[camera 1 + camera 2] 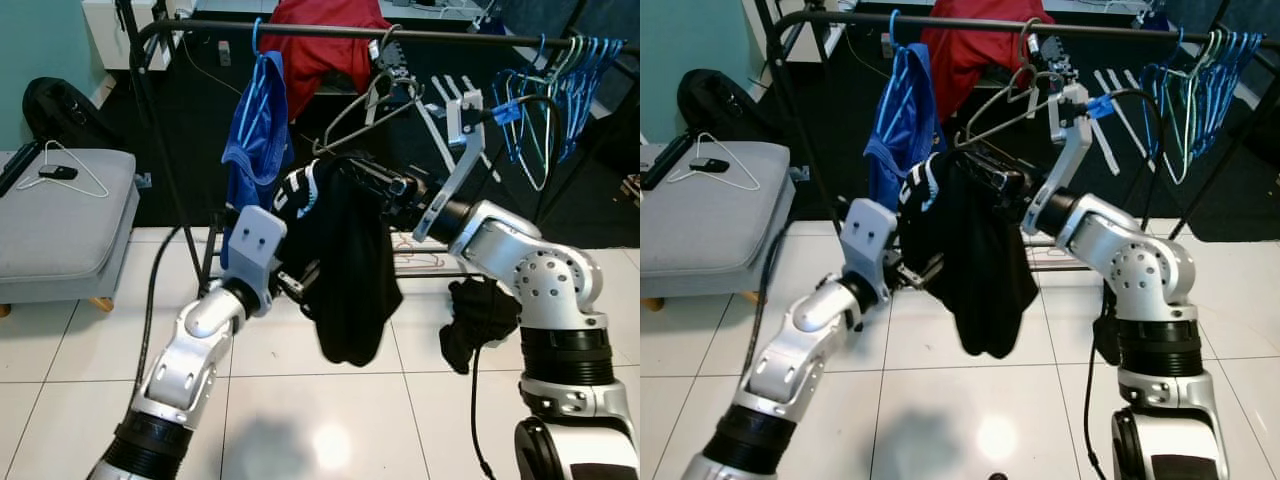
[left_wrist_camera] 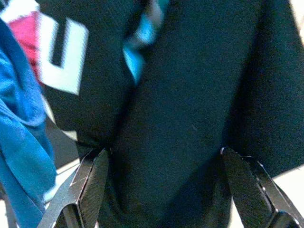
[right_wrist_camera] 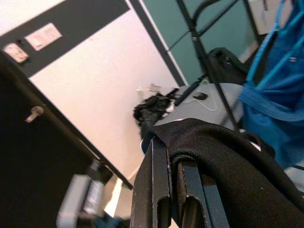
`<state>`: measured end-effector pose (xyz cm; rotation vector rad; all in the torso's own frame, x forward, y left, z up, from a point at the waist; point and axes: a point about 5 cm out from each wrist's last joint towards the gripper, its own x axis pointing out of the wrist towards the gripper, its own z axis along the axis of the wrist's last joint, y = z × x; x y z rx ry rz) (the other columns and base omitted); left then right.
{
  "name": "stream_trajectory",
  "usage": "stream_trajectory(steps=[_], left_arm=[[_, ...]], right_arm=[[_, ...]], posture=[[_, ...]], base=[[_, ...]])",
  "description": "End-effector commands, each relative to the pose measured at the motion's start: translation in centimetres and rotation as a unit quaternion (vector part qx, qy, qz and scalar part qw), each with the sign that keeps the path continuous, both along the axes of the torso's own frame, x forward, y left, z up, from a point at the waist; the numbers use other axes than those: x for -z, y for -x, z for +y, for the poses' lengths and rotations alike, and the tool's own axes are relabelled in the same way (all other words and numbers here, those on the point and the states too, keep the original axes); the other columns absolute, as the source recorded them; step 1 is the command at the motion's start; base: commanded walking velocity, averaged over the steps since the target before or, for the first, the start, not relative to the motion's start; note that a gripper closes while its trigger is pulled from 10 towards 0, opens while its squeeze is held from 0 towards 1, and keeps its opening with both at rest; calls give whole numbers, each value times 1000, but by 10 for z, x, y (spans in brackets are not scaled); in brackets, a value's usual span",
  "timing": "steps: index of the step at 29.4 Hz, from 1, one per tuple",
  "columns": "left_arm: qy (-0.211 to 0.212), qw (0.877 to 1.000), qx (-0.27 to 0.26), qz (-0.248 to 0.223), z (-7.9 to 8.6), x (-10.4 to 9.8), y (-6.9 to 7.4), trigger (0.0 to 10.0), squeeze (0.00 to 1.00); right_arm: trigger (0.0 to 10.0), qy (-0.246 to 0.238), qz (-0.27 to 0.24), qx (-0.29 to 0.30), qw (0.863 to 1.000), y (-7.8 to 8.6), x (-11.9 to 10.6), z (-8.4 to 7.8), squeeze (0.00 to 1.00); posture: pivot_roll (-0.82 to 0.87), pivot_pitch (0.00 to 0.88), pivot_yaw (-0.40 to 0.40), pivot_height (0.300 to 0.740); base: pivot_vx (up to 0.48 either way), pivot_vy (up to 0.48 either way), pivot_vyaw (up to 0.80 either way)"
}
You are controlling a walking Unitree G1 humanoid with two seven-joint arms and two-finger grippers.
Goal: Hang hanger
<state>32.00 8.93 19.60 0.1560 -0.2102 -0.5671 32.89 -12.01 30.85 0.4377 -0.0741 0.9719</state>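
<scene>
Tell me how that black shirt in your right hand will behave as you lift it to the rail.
The black shirt will probably be floppy: it hangs in loose folds below the right hand. It looks light, so it may swing as the hand rises. It could also slip, since the cloth is bunched at the top rather than spread on the hanger.

Both silver arms raised forward; left tool [image 2: 161,190] fingers spread; right tool [image 3: 171,190] fingers clamped together.

A grey wire hanger [image 1: 365,112] tilts just below the rail [image 1: 440,36], empty.
</scene>
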Motion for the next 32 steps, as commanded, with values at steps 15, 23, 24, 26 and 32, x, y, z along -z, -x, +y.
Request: stream_trajectory(steps=[15,23,24,26,32], left_arm=[[-18,999,-29,-5,1,11,-6,10000,0],[-23,999,-27,-12,-2,9,-9,10000,0],[-25,999,-27,-13,-1,9,-9,10000,0],[-24,999,-27,-14,-1,10,-8,10000,0],[-34,996,-45,-65,-1,2,-9,10000,0]], right_arm=[[0,-25,-25,-30,999,5,-10,10,0],[0,-35,-24,-20,999,2,-13,10,0],[0,-36,-24,-20,999,2,-13,10,0],[0,-36,-24,-20,999,2,-13,10,0],[0,-57,-21,-34,998,-1,-20,12,0]], posture=[[-49,123,-30,740],[-55,131,-33,740],[-55,126,-36,740],[-51,114,-39,740],[-53,152,-64,740]], base=[[0,0,0],[0,0,0],[0,0,0],[0,0,0],[0,0,0]])
